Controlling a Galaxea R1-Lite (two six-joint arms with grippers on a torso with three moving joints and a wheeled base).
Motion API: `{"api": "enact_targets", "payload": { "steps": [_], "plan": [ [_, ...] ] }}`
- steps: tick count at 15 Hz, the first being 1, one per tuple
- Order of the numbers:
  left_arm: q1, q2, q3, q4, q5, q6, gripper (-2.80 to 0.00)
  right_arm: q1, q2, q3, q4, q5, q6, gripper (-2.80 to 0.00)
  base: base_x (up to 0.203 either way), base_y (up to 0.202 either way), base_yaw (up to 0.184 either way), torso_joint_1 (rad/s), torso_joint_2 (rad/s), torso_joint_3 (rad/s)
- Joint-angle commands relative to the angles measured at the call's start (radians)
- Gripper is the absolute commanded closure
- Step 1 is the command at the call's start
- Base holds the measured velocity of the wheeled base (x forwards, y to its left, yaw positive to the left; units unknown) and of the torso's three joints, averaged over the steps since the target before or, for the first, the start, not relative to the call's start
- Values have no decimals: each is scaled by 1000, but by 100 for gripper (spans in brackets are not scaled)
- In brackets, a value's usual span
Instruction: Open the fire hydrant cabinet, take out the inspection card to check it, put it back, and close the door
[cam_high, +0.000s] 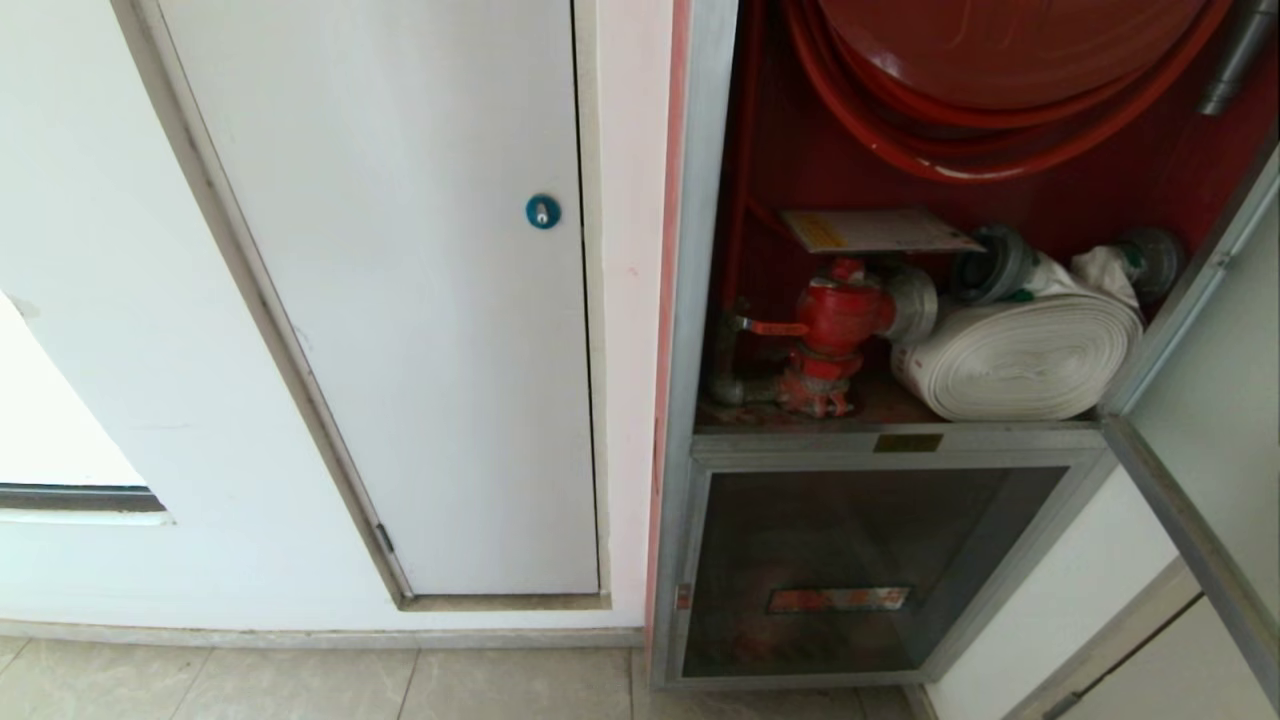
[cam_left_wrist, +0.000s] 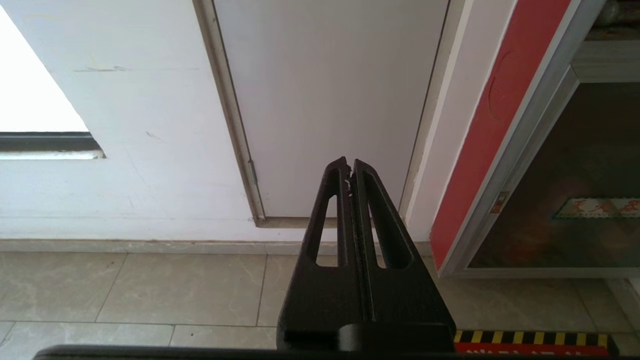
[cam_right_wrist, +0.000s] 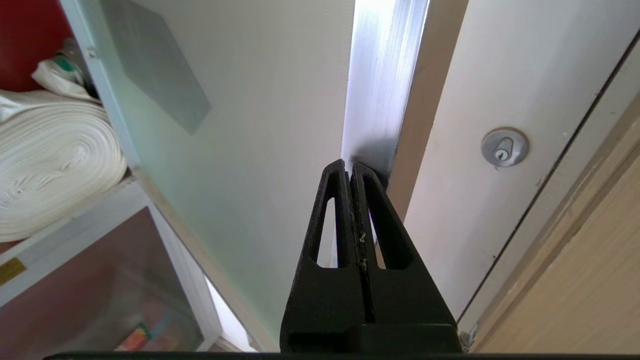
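The fire hydrant cabinet (cam_high: 700, 330) stands open, its red inside showing. The door (cam_high: 1215, 400) is swung out to the right, white inner face toward the robot. Left of the cabinet is a white flush panel (cam_high: 420, 300) with a round blue lock (cam_high: 543, 211). The red hose reel (cam_high: 1000, 70) fills the top of the cabinet. On the cabinet's shelf the white rolled hose (cam_high: 1020, 355) lies at the right end and the red valve (cam_high: 835, 325) stands toward the left end. The inspection card (cam_high: 875, 230) rests flat just above the valve. The right claw (cam_right_wrist: 350, 167) is closed on nothing, its tips close to the door's aluminium edge. The left claw (cam_left_wrist: 349, 165) is closed and empty, low before the white panel.
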Motion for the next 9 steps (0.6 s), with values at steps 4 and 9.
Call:
{"api": "enact_targets", "payload": {
  "steps": [4, 9],
  "plan": [
    [0, 0, 0, 0, 1, 0, 0, -33, 5, -65, 110, -8, -2, 0, 0, 0, 0, 0, 0, 0],
    [0, 0, 0, 0, 1, 0, 0, -75, 48, -137, 189, -7, -1, 0, 0, 0, 0, 0, 0, 0]
  ]
}}
